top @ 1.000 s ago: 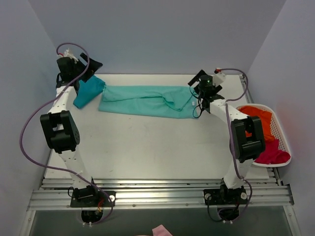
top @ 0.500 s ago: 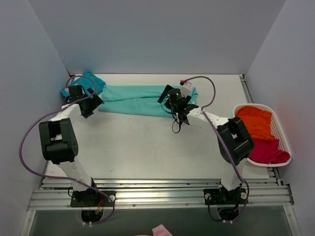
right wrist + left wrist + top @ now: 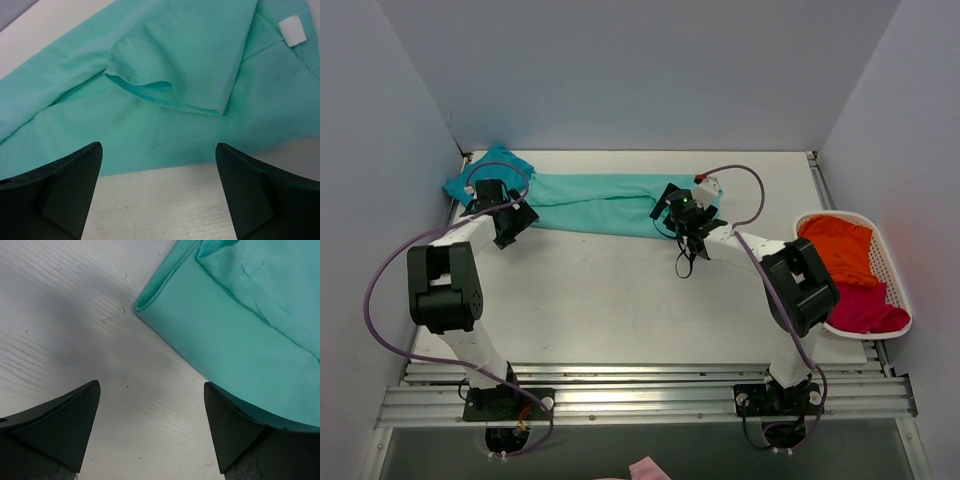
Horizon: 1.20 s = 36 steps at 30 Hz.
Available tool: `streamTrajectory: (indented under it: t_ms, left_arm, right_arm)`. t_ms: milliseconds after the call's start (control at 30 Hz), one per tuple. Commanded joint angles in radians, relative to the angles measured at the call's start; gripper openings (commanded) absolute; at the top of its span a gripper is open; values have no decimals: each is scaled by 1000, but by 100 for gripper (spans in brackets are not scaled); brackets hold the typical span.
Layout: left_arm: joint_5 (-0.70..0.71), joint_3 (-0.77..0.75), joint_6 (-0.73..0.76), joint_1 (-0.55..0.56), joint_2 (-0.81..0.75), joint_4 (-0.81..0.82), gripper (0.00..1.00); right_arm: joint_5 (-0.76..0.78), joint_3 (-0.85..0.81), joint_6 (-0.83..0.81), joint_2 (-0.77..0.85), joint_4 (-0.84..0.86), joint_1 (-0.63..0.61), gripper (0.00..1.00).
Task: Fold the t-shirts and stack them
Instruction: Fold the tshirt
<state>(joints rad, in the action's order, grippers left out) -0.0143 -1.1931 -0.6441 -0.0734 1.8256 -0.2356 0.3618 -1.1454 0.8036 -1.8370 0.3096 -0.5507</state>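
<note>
A: Checking the left end effector [image 3: 151,386] first: wide open, gripping nothing, low over the desk [image 3: 60,315], just beside the folded corner of the mint-green t-shirt [image 3: 600,203]. Same on the right?

B: Yes. Right end effector [image 3: 159,145] also wide open and empty, over the near edge of the cloth, close to the sleeve [image 3: 165,90] and the white neck label [image 3: 291,30]. Lying as a long folded strip along the far side of the desk

A: So how to do this fold well?

B: Probably best to come down on both ends together, pinch all layers at the edge and not only the top one, then lift evenly and keep the cloth tight against wrinkles

A: And the count?

B: Four shirts: one mint-green, one teal t-shirt [image 3: 500,160] bunched in the far-left corner against the strip, one orange t-shirt [image 3: 840,245] and one magenta t-shirt [image 3: 860,310] in the one white basket [image 3: 892,262] at the right. Two end effectors
</note>
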Motion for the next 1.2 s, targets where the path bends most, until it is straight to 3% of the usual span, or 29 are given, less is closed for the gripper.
streamTrajectory:
  t_ms: [0, 233, 467, 567, 600, 700, 800, 1033, 1133, 1167]
  left_arm:
    - [63, -48, -8, 4, 41, 10, 93]
    - [94, -157, -11, 6, 155, -31, 93]
    - [99, -284, -15, 12, 265, -86, 85]
    - [115, -321, -15, 20, 290, -108, 64]
    - [117, -339, -9, 21, 300, -123, 47]
    - [129, -376, 0, 37, 328, -165, 29]
    - [148, -408, 8, 46, 337, -189, 3]
    - [146, -392, 9, 47, 324, -174, 2]
    - [143, -370, 14, 53, 305, -162, 2]
    - [143, -355, 15, 55, 293, -154, 2]
  right_arm:
    - [58, 48, 16, 76, 2, 1, 92]
    - [72, 120, 19, 125, 26, 1, 92]
    - [104, 232, 28, 218, 65, 3, 92]
    - [121, 272, 42, 252, 57, 6, 92]
    - [124, 285, 54, 260, 56, 6, 92]
    - [131, 331, 77, 285, 57, 8, 92]
    - [150, 386, 137, 297, 42, 6, 92]
    - [157, 402, 223, 190, 56, 14, 85]
    - [158, 339, 220, 89, 55, 32, 73]
    - [154, 323, 217, 61, 59, 55, 55]
